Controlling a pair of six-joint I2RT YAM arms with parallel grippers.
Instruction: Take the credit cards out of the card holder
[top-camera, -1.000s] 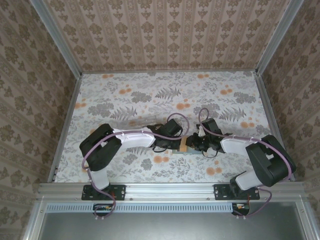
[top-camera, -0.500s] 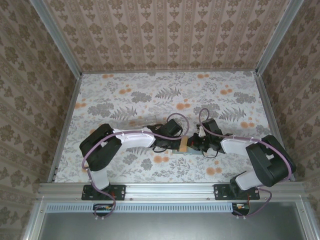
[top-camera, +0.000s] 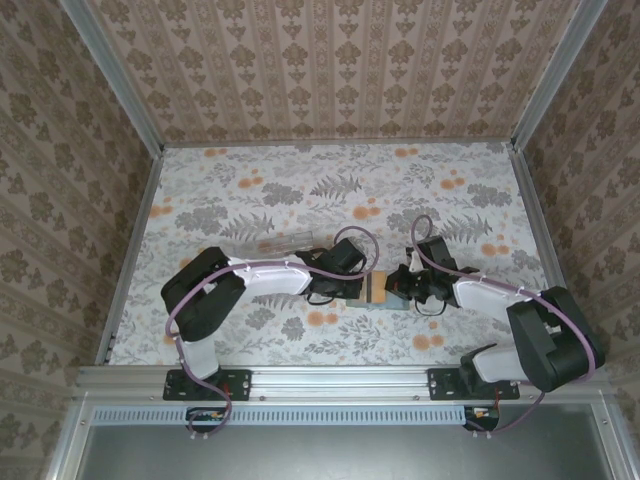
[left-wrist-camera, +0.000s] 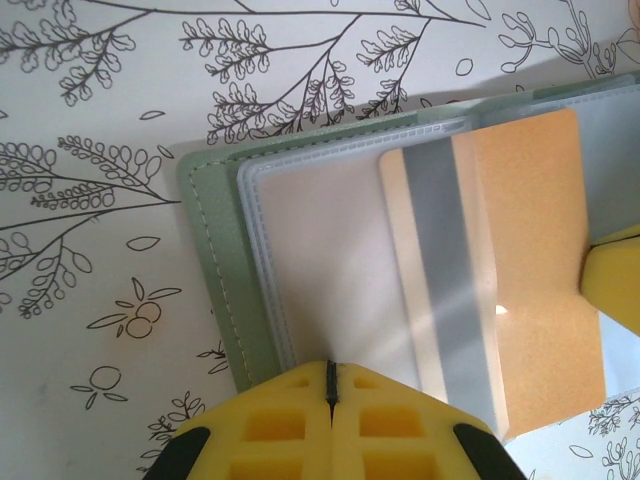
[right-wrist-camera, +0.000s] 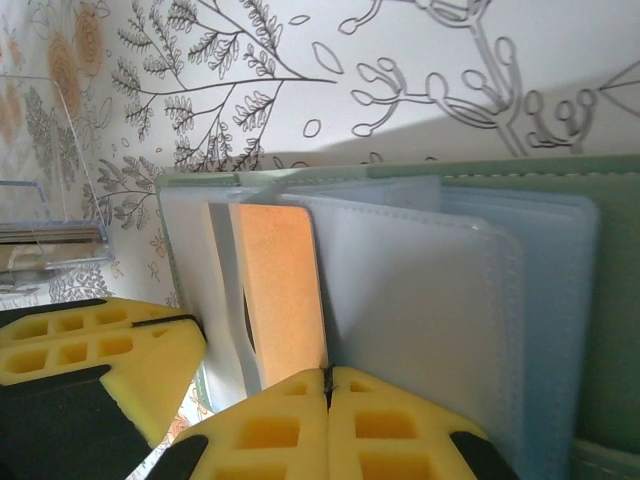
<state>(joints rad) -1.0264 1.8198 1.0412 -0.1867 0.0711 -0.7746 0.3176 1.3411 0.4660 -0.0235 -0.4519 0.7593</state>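
The left end effector (left-wrist-camera: 330, 388), yellow pads pressed together, covers one edge of the card holder (left-wrist-camera: 205, 270); any pinch there is hidden. The right end effector (right-wrist-camera: 327, 388), likewise closed, meets the glossy, grey-striped tan-orange credit card (left-wrist-camera: 530, 280), which lies partly under a translucent stitched sleeve. The soft green holder lies open on the floral bench (left-wrist-camera: 100, 100).

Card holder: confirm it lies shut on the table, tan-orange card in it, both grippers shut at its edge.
One point is wrong: the card holder lies open, not shut. The left wrist view shows its clear pockets spread, the tan-orange card in them. The left gripper and right gripper are indeed shut at its edge.
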